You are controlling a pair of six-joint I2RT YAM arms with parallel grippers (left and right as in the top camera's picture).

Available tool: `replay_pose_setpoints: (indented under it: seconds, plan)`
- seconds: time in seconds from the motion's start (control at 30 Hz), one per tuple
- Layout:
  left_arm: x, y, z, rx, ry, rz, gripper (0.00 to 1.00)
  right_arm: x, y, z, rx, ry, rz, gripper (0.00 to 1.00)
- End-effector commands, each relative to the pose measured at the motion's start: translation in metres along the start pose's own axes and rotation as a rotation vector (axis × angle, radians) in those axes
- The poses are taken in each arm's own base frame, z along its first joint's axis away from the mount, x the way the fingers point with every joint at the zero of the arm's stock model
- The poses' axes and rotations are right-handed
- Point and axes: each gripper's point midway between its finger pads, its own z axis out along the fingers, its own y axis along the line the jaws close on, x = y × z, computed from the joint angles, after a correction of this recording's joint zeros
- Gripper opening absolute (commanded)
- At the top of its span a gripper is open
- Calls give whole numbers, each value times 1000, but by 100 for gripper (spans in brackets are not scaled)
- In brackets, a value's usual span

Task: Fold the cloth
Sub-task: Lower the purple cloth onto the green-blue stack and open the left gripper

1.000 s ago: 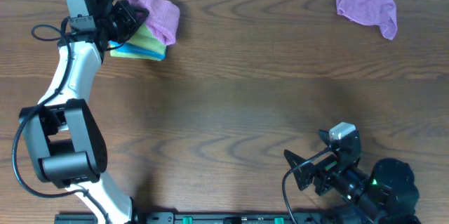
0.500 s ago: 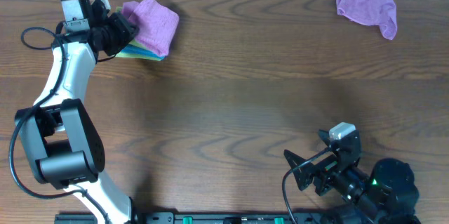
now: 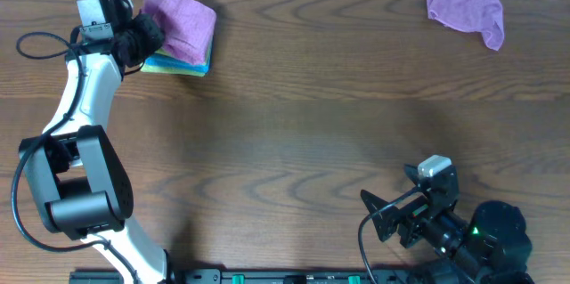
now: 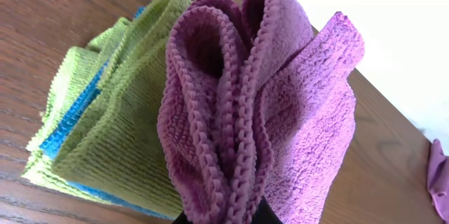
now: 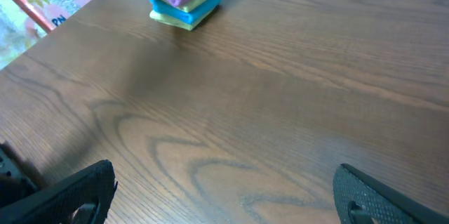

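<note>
you have the wood table point(image 3: 303, 124) mostly bare, with all the work at its far left corner. the left arm point(image 3: 85, 115) runs up the left edge to reach that corner. the right arm point(image 3: 481, 235) sits at the near right, well apart from everything, probably just keeping clear. the right gripper point(image 3: 385, 217) has its jaws spread wide with nothing between them. the green and blue stack point(image 3: 183, 63) lies flat at far left and looks like the drop spot. the cloth point(image 4: 245, 112) is doubled into several layers and rests on top of that stack. the left gripper point(image 3: 142, 39) is clenched on the cloth's edge nearest the arm, so the layers fan upward instead of lying flat. my read is that folding is about done and this is the placing step. on release it could flop open or slide off the stack. the bunched purple cloth point(image 3: 465, 8) at far right isn't yours. i can't see a tag.
</note>
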Motion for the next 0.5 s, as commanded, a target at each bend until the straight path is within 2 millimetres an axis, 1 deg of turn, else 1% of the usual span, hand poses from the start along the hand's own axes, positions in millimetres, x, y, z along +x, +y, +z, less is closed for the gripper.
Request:
replay_pose_setpoints:
  seconds: [0.0,0.13,0.23,0.3,0.4,0.47]
  plan:
    - [-3,12,10,-34,1,1,6,2,0,1,-2,4,19,99]
    - [9,22,21,-51,44,-17,6,2,0,1,-2,4,19,99]
    - [13,28,26,-61,60,-24,6,2,0,1,-2,4,19,99]
    - [13,30,27,-67,59,-25,6,2,0,1,-2,4,19,99]
    - [8,36,27,-105,32,-21,6,2,0,1,-2,4,19,99]
    - [8,37,27,-107,31,-21,6,2,0,1,-2,4,19,99]
